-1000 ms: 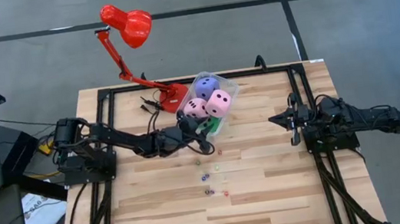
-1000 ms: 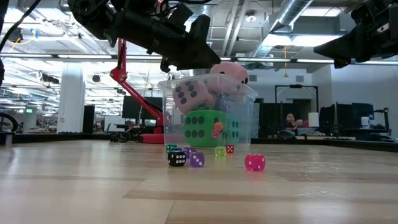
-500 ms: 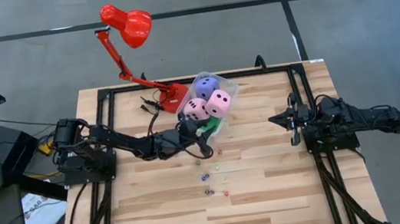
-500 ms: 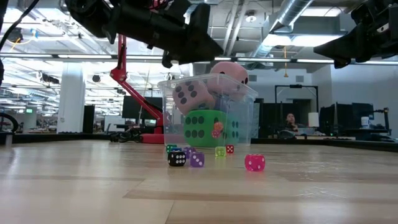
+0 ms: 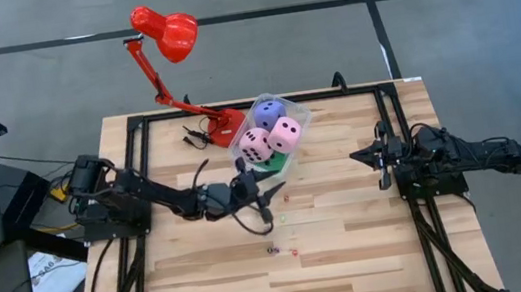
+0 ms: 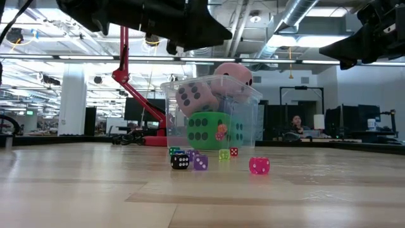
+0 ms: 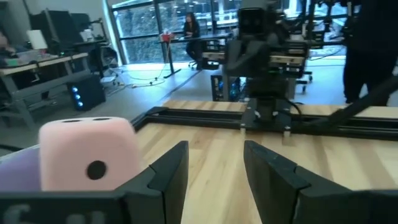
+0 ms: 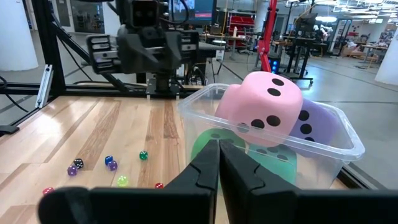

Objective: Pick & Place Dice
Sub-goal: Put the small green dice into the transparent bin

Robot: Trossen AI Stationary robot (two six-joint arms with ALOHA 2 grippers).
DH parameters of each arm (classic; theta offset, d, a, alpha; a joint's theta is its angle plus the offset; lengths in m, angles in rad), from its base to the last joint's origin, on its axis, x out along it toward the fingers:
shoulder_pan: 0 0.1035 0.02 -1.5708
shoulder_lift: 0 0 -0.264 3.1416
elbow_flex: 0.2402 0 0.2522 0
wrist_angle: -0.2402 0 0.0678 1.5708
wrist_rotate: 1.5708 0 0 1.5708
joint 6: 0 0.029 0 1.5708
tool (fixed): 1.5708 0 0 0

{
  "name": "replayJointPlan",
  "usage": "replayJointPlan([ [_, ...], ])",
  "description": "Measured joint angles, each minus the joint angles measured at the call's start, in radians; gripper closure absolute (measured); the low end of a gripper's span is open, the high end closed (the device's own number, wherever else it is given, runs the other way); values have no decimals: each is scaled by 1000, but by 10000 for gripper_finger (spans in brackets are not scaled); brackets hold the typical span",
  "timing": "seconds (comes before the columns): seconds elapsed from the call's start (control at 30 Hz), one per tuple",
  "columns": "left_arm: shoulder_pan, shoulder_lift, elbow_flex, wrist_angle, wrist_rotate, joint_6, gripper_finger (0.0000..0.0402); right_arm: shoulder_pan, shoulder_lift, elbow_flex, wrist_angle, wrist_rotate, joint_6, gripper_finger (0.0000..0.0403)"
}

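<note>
Left arm (image 5: 237,195) has drawn back over the wooden table (image 5: 356,254).

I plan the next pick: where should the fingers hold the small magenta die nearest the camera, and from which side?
Grip the magenta die across two opposite flat faces, coming straight down from above. It sits flat on the table, apart from the other small dice, so its sides look free.

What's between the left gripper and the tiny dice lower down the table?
In the high view, a loop of the left arm's black cable lies between the left gripper and the tiny dice; a lone green die sits just aside.
</note>
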Motion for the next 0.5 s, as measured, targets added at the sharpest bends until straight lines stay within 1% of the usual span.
replayJointPlan([
  [0.5,-116,0,0,-1,1,2,257,0,0,0,-14,0,0,394],
])
